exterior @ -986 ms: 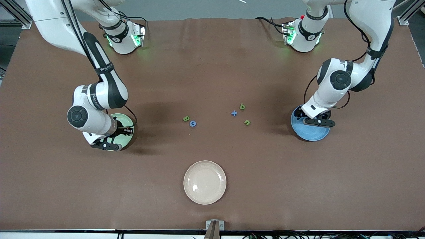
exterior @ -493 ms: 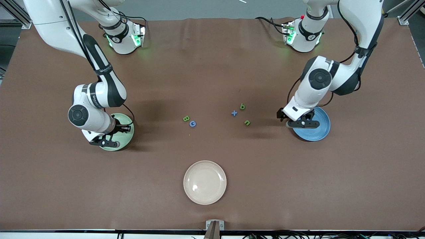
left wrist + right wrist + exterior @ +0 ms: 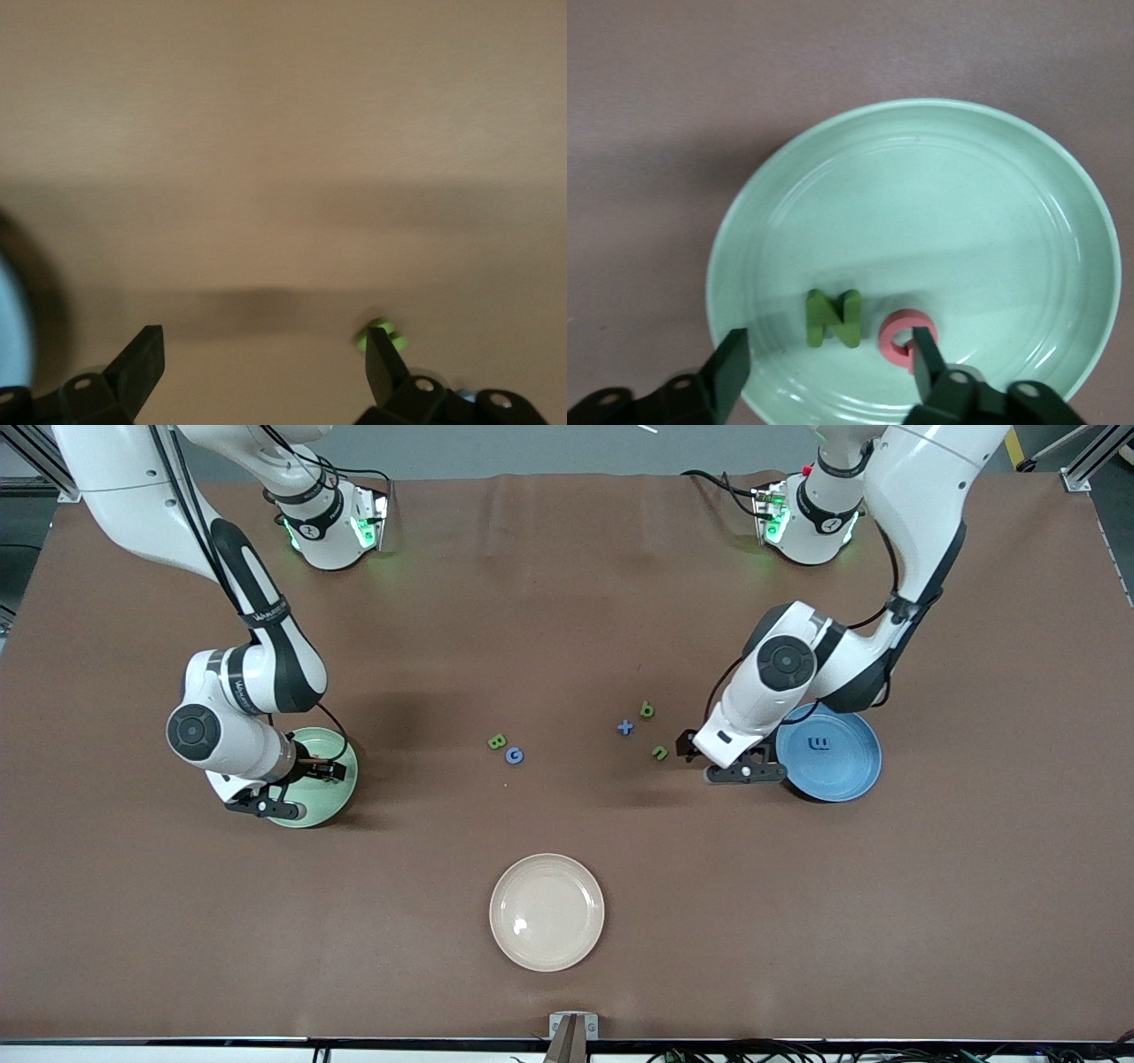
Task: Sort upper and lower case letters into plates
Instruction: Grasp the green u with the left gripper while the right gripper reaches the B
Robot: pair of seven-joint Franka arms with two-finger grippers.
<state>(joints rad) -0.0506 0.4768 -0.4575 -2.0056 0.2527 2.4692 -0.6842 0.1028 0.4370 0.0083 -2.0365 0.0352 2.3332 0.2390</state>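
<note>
— Fingers of the right gripper: gripping anything?
— No, spread wide over the pale green plate. The green N and pink G lie flat in it, so capitals go there.
— And mid-desk?
— The green B lies close to the blue G, both loose on the desk. Toward the left arm's end sit the blue x, green b and green u.
— The left gripper?
— Open too and empty, low over the desk between the u and the blue plate, probably lining up on the u. The blue m lies in that plate, so it takes small letters. The cream plate holds nothing.
</note>
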